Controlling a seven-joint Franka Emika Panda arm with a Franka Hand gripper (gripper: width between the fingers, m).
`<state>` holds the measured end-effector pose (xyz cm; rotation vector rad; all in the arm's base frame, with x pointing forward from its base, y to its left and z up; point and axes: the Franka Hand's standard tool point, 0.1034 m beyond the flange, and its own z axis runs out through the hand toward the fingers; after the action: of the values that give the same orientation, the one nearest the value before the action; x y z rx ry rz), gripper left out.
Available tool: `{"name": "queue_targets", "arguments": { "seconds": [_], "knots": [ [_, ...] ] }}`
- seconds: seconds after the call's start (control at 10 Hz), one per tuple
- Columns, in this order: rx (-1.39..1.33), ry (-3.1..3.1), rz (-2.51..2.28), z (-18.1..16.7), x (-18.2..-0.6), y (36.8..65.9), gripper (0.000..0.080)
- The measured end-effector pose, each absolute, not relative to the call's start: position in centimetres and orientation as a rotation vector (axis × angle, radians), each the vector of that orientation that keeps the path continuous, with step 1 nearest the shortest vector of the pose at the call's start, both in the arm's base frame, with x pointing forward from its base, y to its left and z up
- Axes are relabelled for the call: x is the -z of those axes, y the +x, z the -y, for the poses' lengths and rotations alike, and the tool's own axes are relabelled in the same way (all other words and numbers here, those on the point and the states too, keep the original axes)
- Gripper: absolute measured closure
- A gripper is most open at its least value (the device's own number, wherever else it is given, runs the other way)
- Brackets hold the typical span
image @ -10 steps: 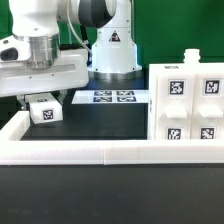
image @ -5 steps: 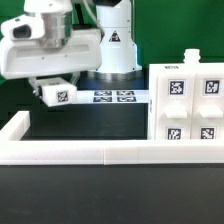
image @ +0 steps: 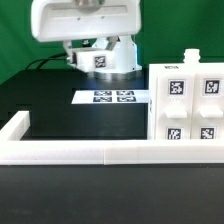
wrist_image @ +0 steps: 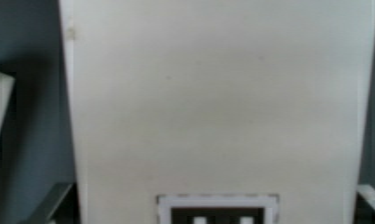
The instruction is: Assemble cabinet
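The cabinet body [image: 186, 104] is a large white box with several tagged panels, standing at the exterior view's right. My gripper [image: 97, 50] is high above the table at the back, shut on a white tagged cabinet panel [image: 98, 60]. In the wrist view this panel [wrist_image: 210, 100] fills most of the picture, its tag [wrist_image: 219, 212] sits between my dark fingertips [wrist_image: 52, 204], and my gripper [wrist_image: 210, 215] is closed on it. The held panel hangs well to the left of and above the cabinet body.
The marker board [image: 110, 97] lies flat on the black table under the held panel. A low white rail frame [image: 80, 152] borders the table along the front and left. The robot base [image: 122, 58] stands behind.
My gripper has lifted the tagged panel from near the table at the left and carried it up and to the right, over the marker board.
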<state>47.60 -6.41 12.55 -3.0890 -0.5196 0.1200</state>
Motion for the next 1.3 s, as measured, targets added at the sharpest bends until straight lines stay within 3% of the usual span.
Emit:
{"name": "queue_targets", "arguments": {
  "seconds": [0.3,1.1,1.3],
  "knots": [
    [-0.109,-3.118,0.440,1.1,-15.0,50.7,0.0253],
    [-0.120,-3.116,0.464,1.5,-14.3,50.8,0.0253],
    [-0.111,-3.116,0.446,-1.4,-16.1,52.7,0.0253]
  ]
}}
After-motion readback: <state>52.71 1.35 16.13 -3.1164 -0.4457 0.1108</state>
